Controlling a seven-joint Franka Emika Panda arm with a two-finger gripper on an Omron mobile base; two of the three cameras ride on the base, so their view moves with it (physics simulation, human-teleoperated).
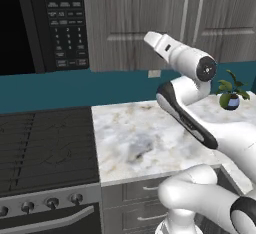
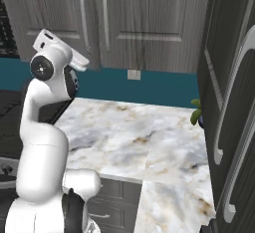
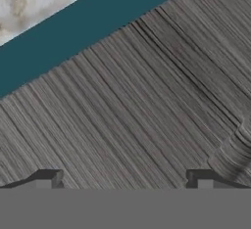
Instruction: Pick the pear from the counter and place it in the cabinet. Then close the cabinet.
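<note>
My marble surface (image 1: 150,138) lies bare of any pear; I judge it's inside the cabinet (image 1: 145,23), whose doors look closed. My pincer (image 3: 125,181), fingers spread and holding nothing, faces the door: nearly finished.

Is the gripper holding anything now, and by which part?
Nothing is held: the gripper is open, with only the grey wood-grain cabinet door showing between its dark fingertips.

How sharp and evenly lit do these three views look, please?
Left base view: flat light, soft dark smudge on the counter, microwave keypad blurred. Right base view: even light, no glare on the cabinet doors. Hand view: cabinet grain crisp, gripper fingertips dark, open.
</note>
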